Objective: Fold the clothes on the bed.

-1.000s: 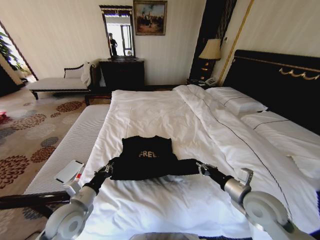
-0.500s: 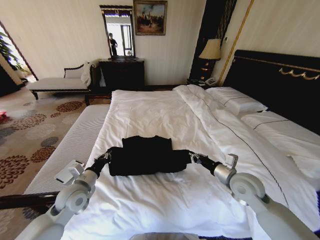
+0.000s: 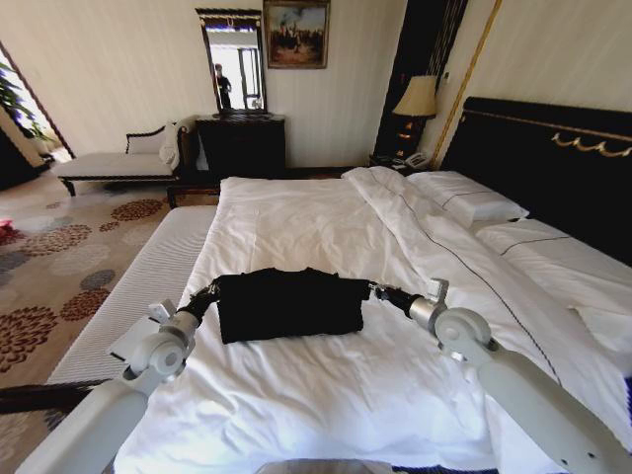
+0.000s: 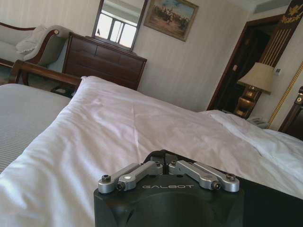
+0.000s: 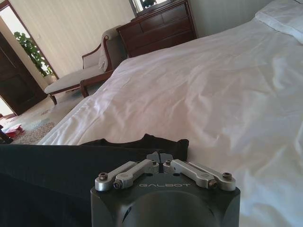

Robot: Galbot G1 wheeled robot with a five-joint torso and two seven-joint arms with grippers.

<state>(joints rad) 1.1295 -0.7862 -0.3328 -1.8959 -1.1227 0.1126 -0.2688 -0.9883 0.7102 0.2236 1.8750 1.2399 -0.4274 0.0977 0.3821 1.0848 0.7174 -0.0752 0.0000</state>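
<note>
Your left gripper (image 3: 209,292) and right gripper (image 3: 378,292) have jaws pinched on the folded T-shirt (image 3: 288,304), mid-bed (image 3: 296,212). Release unevenly and the fold could spring open.

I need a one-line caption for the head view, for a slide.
Both tools, left and right, grip opposite ends of the folded black T-shirt on the white bed.

Dark dresser (image 3: 241,146) beneath a mirror (image 3: 234,65) — chaise lounge (image 3: 118,163) beside it.
</note>
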